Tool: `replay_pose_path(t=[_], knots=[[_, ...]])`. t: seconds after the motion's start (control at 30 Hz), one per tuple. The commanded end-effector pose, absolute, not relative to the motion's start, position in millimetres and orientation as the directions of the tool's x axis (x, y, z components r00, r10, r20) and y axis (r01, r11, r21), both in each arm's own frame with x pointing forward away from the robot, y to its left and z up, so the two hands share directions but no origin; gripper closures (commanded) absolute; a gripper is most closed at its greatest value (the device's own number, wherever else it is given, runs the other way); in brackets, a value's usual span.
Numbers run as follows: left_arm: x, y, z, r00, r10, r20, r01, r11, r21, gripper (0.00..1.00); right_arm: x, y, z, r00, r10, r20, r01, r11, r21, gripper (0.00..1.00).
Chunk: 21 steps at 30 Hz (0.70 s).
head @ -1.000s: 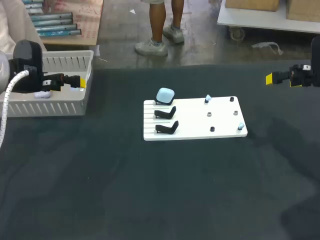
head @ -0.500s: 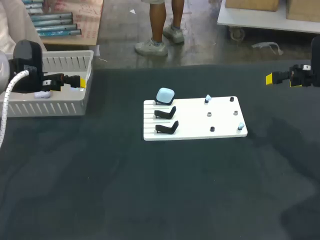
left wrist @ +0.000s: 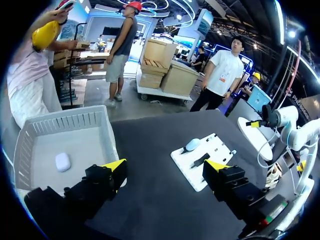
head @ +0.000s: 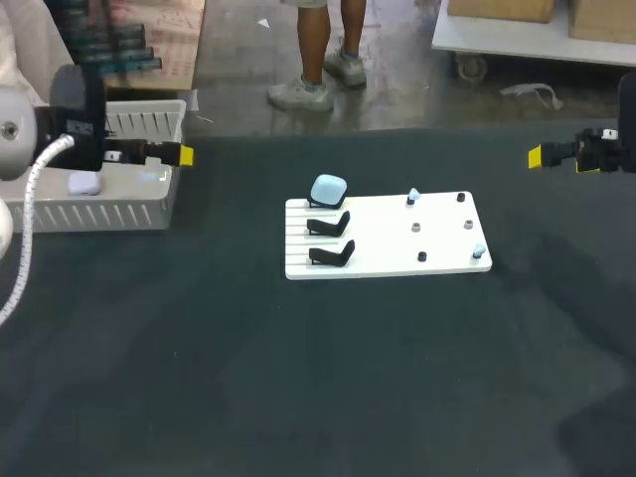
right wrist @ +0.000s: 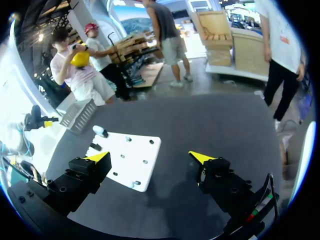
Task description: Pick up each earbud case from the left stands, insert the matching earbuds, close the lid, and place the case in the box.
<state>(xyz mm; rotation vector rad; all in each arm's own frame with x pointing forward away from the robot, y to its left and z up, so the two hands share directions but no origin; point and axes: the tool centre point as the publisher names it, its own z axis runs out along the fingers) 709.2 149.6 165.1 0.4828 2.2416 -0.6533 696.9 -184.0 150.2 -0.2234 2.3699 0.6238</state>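
Left claw [left wrist: 165, 166]: fingers wide apart, nothing between them. It hangs over the right-hand rim of the box [head: 99, 211], above the bench [head: 298, 378], fingers level and pointing right toward the board [head: 388, 248]. The arm enters from the left edge of the head view, with its wrist over the box.

Box contents: one white case [left wrist: 62, 161], lid down, lying on the floor of the box.

Board: three stands along its left side. The rear stand carries a pale blue case [head: 328, 189]. The middle stand [head: 329, 224] and the front stand [head: 333, 256] are bare.

Key relation: the pale blue case lies to the right of the left claw and a little nearer the robot. In the left wrist view it sits ahead, toward the right-hand finger. Its long axis cannot be made out from here.

Two pale earbuds show on the right half of the board, one on a rear peg [head: 412, 197] and one on a front corner peg [head: 478, 251].

Right claw [right wrist: 150, 157]: spread and empty, at the far right, fingers level and pointing left, well apart from the board.

Judgement: the left arm is the nearer one to the case, and the right arm to the earbuds.
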Motion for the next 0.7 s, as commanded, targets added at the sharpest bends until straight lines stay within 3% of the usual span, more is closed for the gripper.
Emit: replay_pose_path(t=[0.03, 0.13, 0.7], knots=[[707.0, 145.5, 160.3, -0.312, 0.17, -0.935, 0.864, 0.459, -0.205, 0.0, 697.4, -184.1, 149.8, -0.762, 0.003, -0.647, -0.316, 0.87, 0.377, 0.0], [708.5, 134.8, 162.7, -0.248, 0.192, -0.949, 0.911, 0.378, -0.162, 0.0, 697.4, -184.1, 149.8, -0.762, 0.003, -0.647, -0.316, 0.87, 0.377, 0.0], [708.5, 134.8, 162.7, -0.248, 0.192, -0.949, 0.911, 0.378, -0.162, 0.0, 697.4, -184.1, 149.8, -0.762, 0.003, -0.647, -0.316, 0.87, 0.377, 0.0]])
